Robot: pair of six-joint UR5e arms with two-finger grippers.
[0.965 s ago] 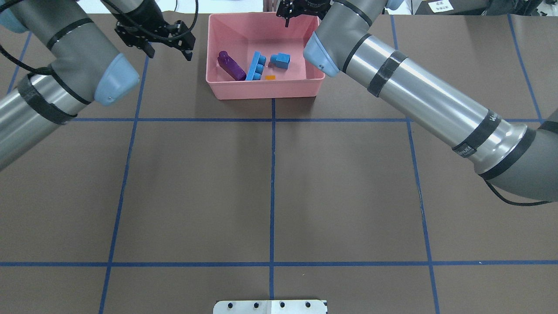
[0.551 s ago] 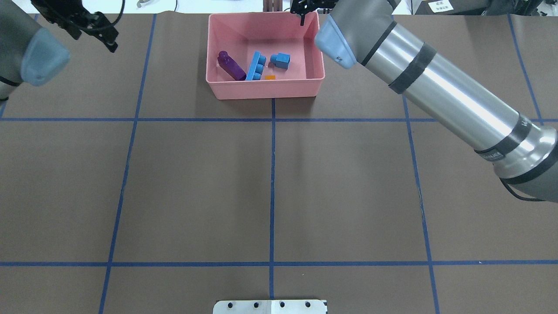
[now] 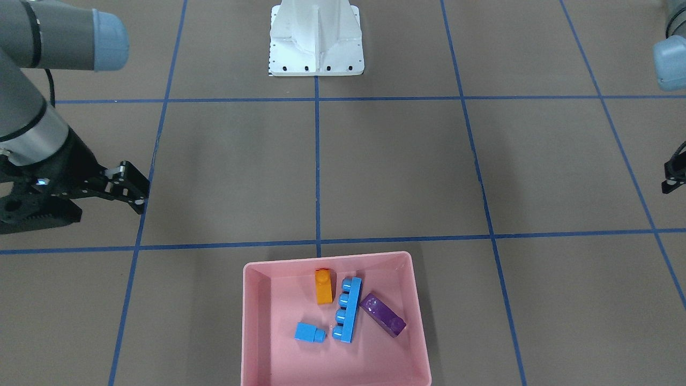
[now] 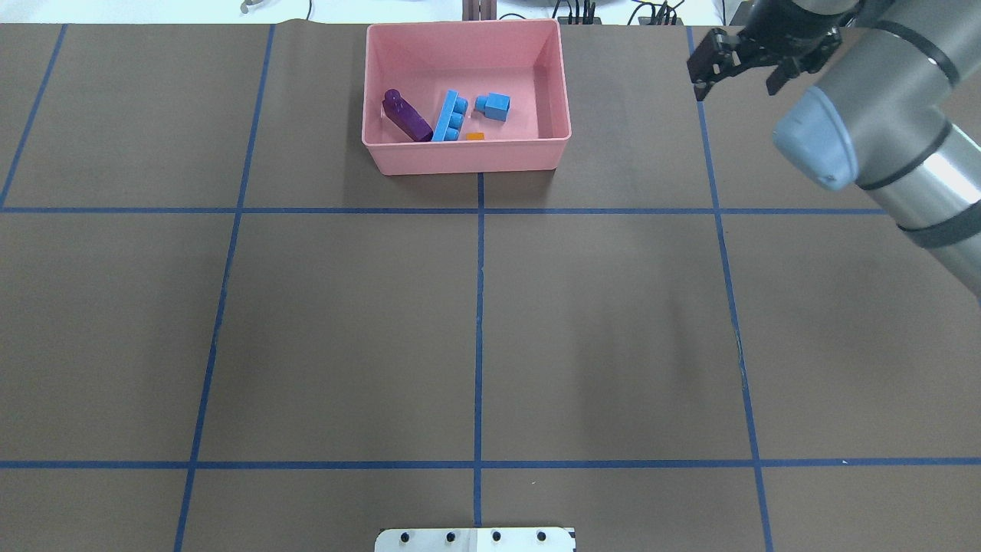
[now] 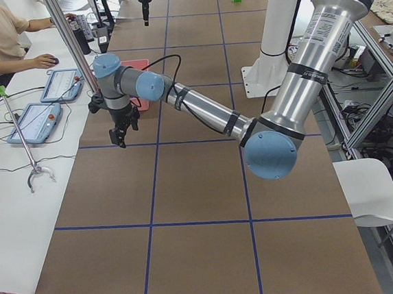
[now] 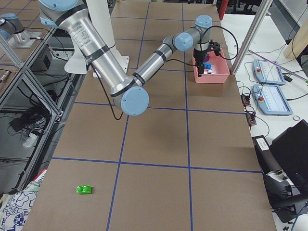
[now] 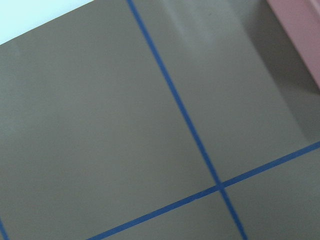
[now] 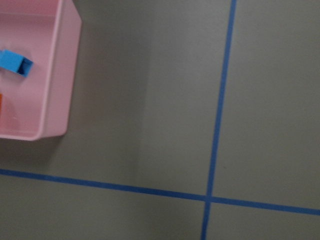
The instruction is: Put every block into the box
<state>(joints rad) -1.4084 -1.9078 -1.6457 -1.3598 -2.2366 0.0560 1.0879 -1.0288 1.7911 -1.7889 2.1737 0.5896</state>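
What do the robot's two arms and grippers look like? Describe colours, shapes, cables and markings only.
The left arm and the right arm are shiny silver tubes with dark grey joints, round pale blue end caps and black bands. A thin black cable loops along the left arm, and its upper tube carries small print. The right gripper and the left gripper are black with two fingers each.

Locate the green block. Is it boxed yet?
No. In the exterior right view the green block lies on the table at lower left, far from the pink box.
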